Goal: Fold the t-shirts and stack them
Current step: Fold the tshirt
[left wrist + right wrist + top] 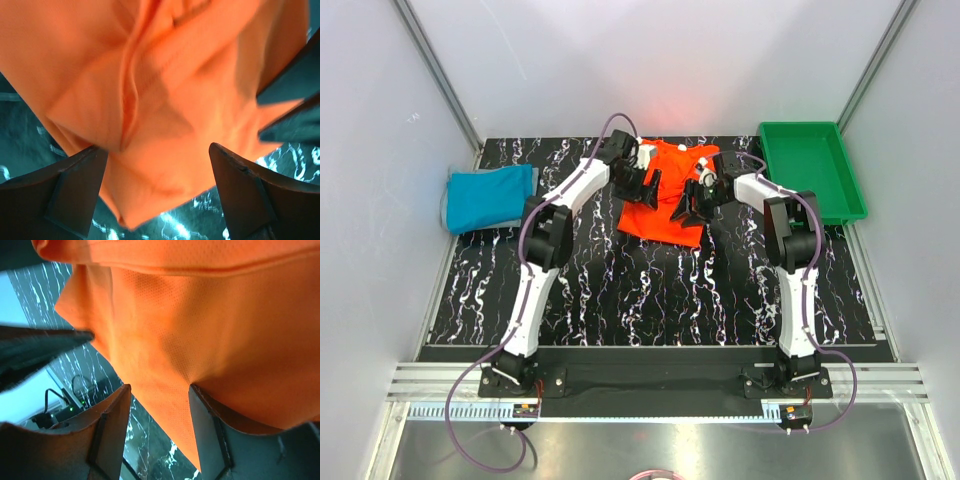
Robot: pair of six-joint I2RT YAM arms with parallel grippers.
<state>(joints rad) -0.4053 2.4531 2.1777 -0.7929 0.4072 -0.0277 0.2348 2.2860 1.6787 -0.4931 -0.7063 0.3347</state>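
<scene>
The orange-red t-shirt [663, 200] lies partly folded at the far middle of the table. My left gripper [642, 185] is over its left part, jaws open; in the left wrist view its fingers [70, 195] stand wide apart with creased orange cloth [165, 100] just beyond them, none clamped. My right gripper [695, 203] is over the shirt's right edge, jaws open; in the right wrist view the cloth [210, 325] rests on the tip of one finger [220, 435]. The teal-blue t-shirt [490, 196] lies folded at the far left.
A green plastic tray [832, 204] stands at the far right. The black marbled table top [650, 290] spreads between the shirts and the arm bases. White walls and metal frame posts close in the sides and back.
</scene>
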